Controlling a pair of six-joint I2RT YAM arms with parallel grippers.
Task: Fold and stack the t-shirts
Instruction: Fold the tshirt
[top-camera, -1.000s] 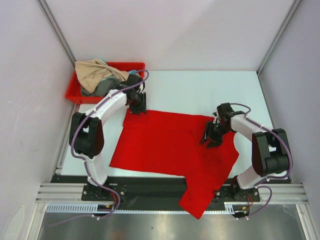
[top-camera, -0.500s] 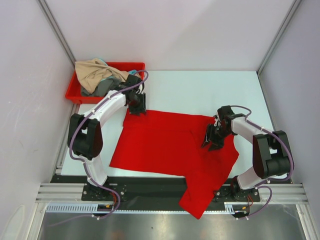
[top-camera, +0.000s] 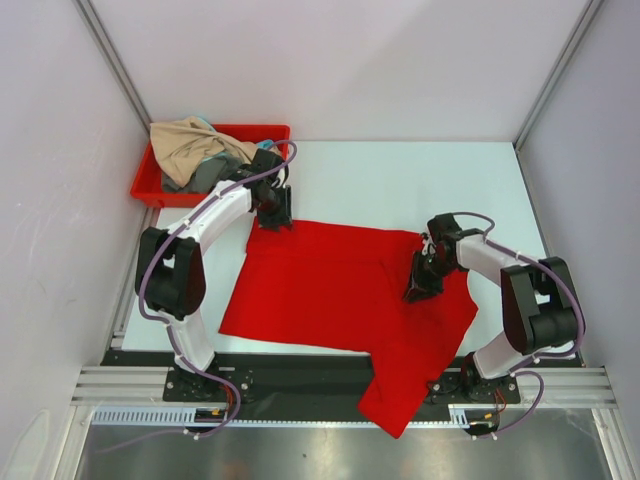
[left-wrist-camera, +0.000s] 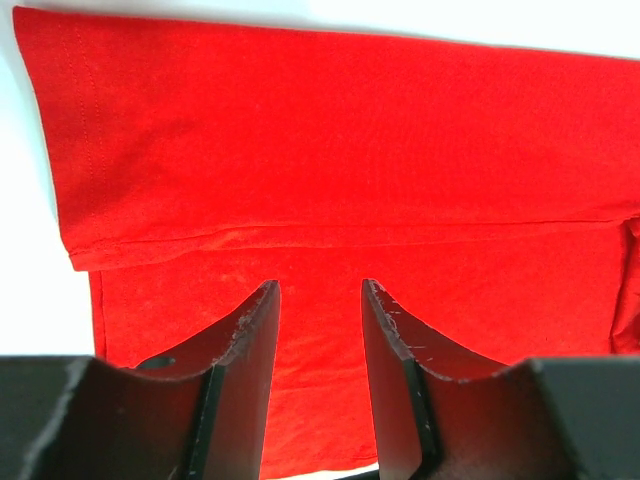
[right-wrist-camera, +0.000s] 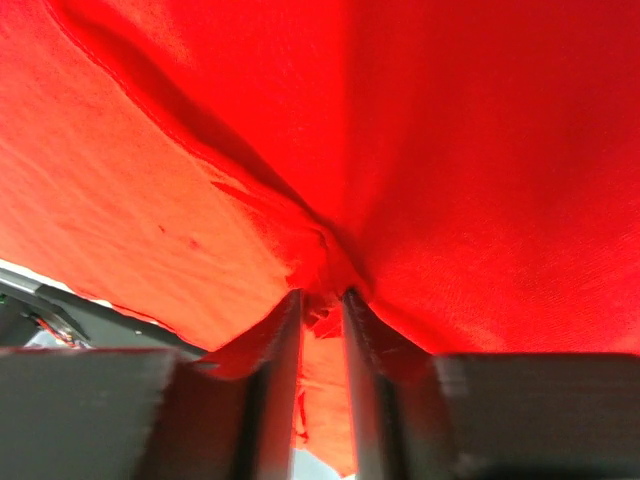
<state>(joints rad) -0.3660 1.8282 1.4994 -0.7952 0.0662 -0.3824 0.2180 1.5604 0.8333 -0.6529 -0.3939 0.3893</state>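
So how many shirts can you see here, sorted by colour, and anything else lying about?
Red shirt: 1
Beige shirt: 1
Grey shirt: 1
Light blue shirt: 1, only a sliver shows
Red tray: 1
Total: 5 things

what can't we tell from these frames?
- Top view: the pile of shirts in the red tray is bunched, so their number can't be counted; the left arm covers part of it.
- Top view: the red shirt hangs over the near table edge, its underside hidden.
- Right wrist view: the right gripper pinches red cloth; how many layers is unclear.
- Left wrist view: the left gripper is open; contact with cloth unclear.
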